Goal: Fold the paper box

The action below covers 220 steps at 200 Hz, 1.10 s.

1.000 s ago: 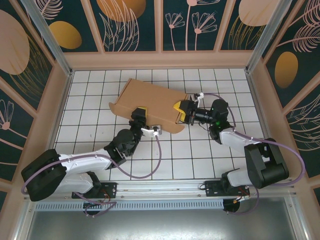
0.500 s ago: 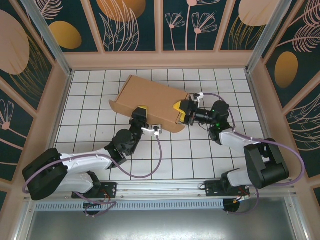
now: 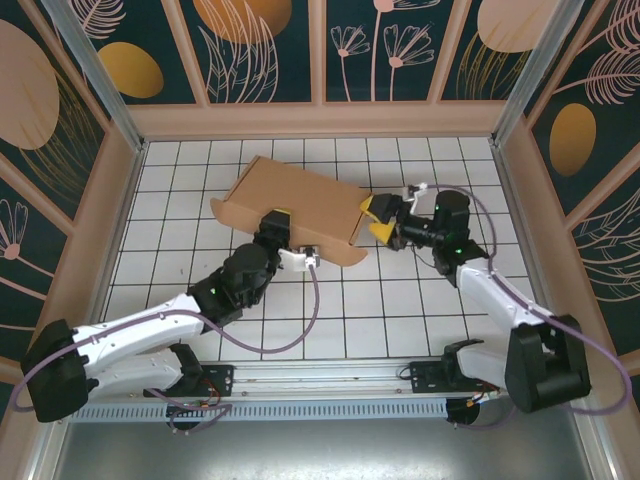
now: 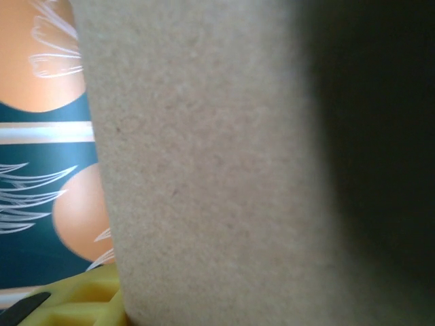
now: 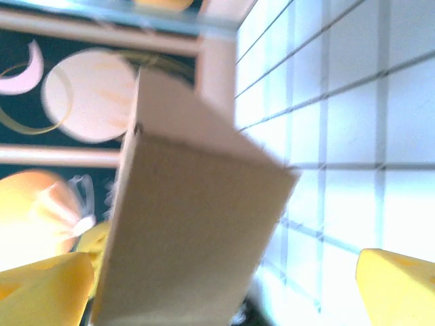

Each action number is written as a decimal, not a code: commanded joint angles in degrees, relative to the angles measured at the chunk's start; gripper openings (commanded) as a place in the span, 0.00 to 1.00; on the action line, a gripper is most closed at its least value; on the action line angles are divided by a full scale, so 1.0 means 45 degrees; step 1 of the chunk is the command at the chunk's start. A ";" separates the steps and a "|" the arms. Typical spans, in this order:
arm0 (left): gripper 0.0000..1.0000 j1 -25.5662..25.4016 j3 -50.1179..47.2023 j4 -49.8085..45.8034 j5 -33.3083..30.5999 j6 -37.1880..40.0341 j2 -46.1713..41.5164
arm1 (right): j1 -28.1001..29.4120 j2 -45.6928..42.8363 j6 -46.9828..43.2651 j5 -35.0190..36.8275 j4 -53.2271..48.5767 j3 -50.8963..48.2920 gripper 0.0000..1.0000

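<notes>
Plain brown cardboard paper box [image 3: 295,205] hangs askew, partly formed, above the far middle of the white tiled desk [image 3: 400,300]. The left jaws sit at its near long wall, holding it up. The right jaws stand spread just off its right end, seemingly lined up to take that flap.

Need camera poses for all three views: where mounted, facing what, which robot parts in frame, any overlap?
Top external: above and behind the bases, looking down on the table; left arm, right arm, left gripper, right gripper at the box.
Left wrist: on the left wrist, close against the box; one yellow finger lower left.
Right wrist: on the right wrist, facing the box's end and tiled table; both yellow fingers.
Shared: the box, in all three.
</notes>
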 commanded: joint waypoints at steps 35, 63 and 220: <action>0.35 -0.0380 0.7609 -1.4250 0.1253 -0.8197 0.3136 | -0.1186 -0.1198 -0.5474 0.2222 -0.5065 0.1524 0.93; 0.43 -0.0788 0.9502 -1.6924 0.2009 -0.9718 0.4372 | -0.1153 -0.0207 -0.6630 0.3147 -0.5387 0.2608 0.88; 0.42 -0.0943 1.1091 -1.7808 0.5364 -0.9427 0.6937 | 0.3024 0.9538 -0.9261 -0.2150 -0.4643 0.5975 0.11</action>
